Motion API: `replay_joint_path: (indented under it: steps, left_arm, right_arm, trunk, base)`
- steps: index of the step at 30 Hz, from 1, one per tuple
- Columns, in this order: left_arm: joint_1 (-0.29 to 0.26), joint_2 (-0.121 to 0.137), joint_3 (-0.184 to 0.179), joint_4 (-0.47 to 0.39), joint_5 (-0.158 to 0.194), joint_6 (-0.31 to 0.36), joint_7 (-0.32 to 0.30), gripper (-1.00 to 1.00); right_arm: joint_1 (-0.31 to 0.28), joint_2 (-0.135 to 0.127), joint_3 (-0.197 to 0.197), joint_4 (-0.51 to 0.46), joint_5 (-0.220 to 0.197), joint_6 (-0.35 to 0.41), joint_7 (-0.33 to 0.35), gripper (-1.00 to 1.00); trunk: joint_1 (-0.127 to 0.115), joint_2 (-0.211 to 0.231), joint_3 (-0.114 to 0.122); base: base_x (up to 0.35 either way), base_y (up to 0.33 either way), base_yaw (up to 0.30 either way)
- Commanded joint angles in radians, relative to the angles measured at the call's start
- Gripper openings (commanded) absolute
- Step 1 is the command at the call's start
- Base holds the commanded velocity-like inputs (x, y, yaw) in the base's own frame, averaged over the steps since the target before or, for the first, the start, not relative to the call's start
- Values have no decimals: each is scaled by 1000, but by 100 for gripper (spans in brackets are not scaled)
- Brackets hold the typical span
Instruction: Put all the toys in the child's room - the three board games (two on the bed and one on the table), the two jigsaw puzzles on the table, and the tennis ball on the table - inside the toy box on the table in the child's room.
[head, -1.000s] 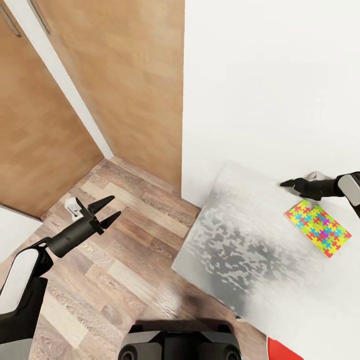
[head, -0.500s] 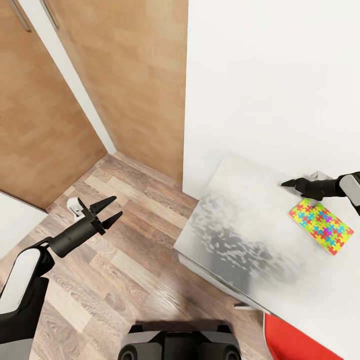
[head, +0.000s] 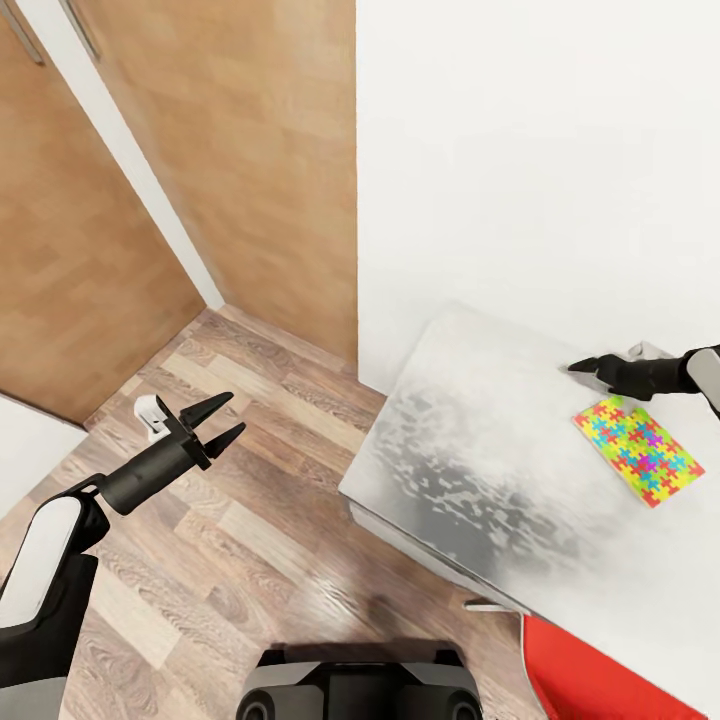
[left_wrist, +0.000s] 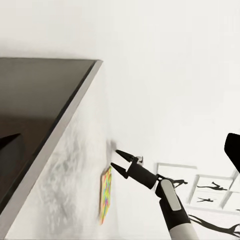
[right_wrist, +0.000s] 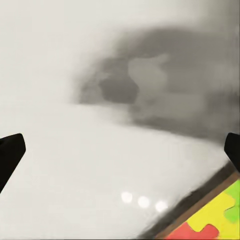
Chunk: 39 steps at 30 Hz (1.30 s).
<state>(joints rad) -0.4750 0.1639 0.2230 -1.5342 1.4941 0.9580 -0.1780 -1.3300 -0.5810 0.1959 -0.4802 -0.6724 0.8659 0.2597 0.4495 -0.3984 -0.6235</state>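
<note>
The right pincer (head: 583, 367) hovers over the bench (head: 470, 470), fingers spread and holding nothing, just beside 1 jigsaw puzzle (head: 638, 451) lying flat there. The left pincer (head: 222, 418), also spread and empty, hangs above the wood floor (head: 230, 540).

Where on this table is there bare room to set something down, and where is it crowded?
The table is bare across its mottled stretch from the corner nearest the wood floor up to the white wall. It is tighter at the far side, where the jigsaw puzzle lies flat with the open right gripper above the tabletop just beyond it.
</note>
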Motion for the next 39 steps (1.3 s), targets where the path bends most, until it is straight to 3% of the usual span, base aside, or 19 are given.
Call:
replay_joint_path:
  steps: [1, 15, 26, 33, 39]
  left_arm:
    - [-1, 0, 1, 0, -7, 4, -8, 100]
    - [-1, -1, 1, 0, -8, 2, -8, 100]
    - [-1, -1, 1, 0, -8, 2, -8, 100]
    - [-1, -1, 1, 0, -9, 2, -8, 100]
    - [-1, -1, 1, 0, -9, 2, -8, 100]
  right_arm:
    - [-1, -1, 4, 0, 8, 1, 9, 100]
    - [-3, -5, 2, -14, 6, 1, 10, 100]
    - [-1, -43, 3, -53, 2, 2, 12, 100]
    - [0, -51, 3, -55, 2, 2, 12, 100]
    - [0, -83, 3, -56, 0, 2, 12, 100]
  trunk:
    - [1, -2, -1]
    - [1, -2, -1]
    - [1, -2, -1]
    - [1, -2, -1]
    - [1, -2, -1]
  base:
    - [-5, 0, -196]
    - [-2, 0, -71]
    - [0, 0, -8]
    - [0, 0, -1]
    - [0, 0, 0]
